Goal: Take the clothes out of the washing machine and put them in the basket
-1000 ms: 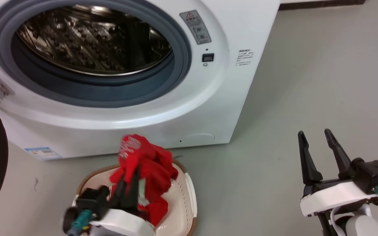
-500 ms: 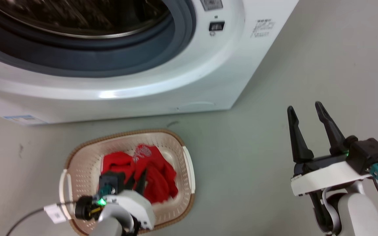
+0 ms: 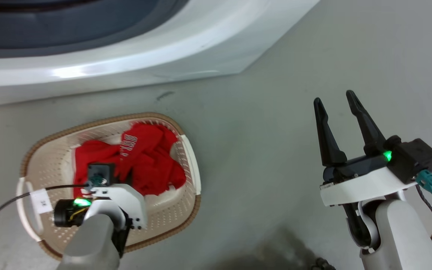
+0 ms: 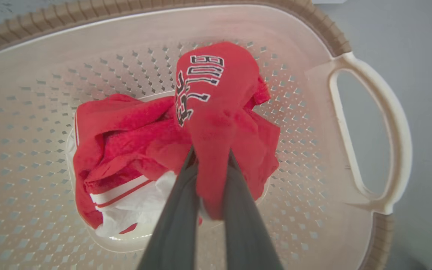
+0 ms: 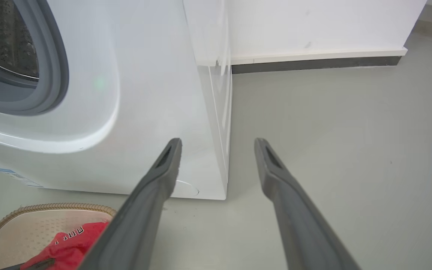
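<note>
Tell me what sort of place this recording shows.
Probably a laundry area, perhaps a test room: a white front-loading washing machine stands on a grey floor, with a basket of red clothes before it.

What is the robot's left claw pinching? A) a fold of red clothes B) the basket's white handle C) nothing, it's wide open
A: the left claw is shut on a fold of the bright red fabric clothes, inside the cream perforated plastic basket.

Bright, even light; glare streaks the washing machine (image 3: 74, 71); wrist views bow at edges.
</note>
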`<state>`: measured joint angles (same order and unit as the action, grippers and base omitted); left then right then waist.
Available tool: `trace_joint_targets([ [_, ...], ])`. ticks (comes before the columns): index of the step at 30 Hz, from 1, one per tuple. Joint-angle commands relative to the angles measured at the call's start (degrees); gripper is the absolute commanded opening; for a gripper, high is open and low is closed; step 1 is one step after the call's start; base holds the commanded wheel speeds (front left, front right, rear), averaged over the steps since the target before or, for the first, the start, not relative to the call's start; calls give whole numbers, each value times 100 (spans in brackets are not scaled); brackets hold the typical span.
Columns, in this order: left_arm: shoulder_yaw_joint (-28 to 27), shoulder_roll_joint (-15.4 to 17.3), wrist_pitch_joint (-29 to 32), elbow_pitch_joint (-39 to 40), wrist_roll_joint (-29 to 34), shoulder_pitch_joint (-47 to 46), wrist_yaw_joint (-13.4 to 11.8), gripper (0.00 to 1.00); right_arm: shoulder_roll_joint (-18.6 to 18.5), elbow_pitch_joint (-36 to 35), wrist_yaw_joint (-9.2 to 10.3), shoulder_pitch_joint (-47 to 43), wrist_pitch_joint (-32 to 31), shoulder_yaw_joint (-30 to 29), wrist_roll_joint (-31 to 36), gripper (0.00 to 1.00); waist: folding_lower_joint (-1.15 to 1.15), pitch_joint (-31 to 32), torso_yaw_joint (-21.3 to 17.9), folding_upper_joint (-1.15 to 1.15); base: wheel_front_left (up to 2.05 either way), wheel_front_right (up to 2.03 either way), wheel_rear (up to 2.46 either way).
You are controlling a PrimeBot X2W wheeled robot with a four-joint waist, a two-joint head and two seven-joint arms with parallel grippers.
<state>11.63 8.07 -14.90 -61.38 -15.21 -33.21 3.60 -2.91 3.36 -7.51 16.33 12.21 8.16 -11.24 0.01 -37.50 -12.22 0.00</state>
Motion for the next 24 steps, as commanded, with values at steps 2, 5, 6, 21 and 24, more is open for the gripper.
trace_joint_targets([
  [2,-96,53,-36,-214,-57,-201,-93,0,6,35,4,151,91,35,-35,100,-1,-322,-201,0,0,0,0],
  [5,-240,69,-33,-343,-166,-310,-89,0,6,100,4,240,142,57,-69,100,-1,-416,-226,0,0,0,0],
  [6,-244,77,-30,-394,-168,-327,-68,0,6,125,4,266,154,64,-77,100,-1,-425,-230,0,0,0,0],
  [21,-413,-281,-30,278,-56,622,-79,100,4,639,4,-119,162,-43,222,100,-1,1292,119,0,0,0,0],
  [24,-504,-359,-30,651,4,949,-162,100,3,660,4,-287,83,-146,310,100,-1,1712,246,0,0,0,0],
])
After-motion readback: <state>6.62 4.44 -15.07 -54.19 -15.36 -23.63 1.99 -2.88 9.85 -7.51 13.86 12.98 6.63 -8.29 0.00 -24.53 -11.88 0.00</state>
